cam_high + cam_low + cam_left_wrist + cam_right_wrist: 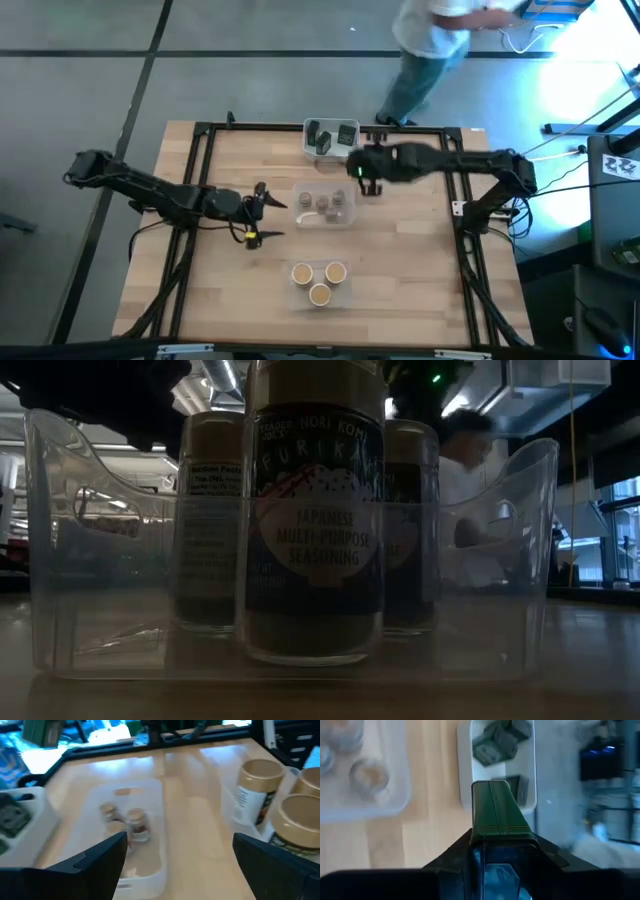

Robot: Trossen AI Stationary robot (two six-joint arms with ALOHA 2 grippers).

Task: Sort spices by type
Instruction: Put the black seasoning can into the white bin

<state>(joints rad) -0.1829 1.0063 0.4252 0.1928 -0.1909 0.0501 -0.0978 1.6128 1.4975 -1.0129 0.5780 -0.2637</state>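
Your right tool [497, 840] pinches a dark green blocky spice container [496, 807] just beside the white tray [312, 150] of matching blocks, likely to drop it with its kind. Your left tool [262, 212] waits spread beside the clear tray [348, 205] of small jars [325, 205]. Three tan-topped jars [318, 280] sit grouped near the surface's [400, 270] front edge.

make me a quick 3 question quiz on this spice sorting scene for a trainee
1. True or false: the right gripper holds a green box.
2. How many tan-lidded jars stand in the tray nearest the table's front edge?
3. The left gripper is: A) open and empty, B) shut on a jar.

Key: 1 true; 2 three; 3 A
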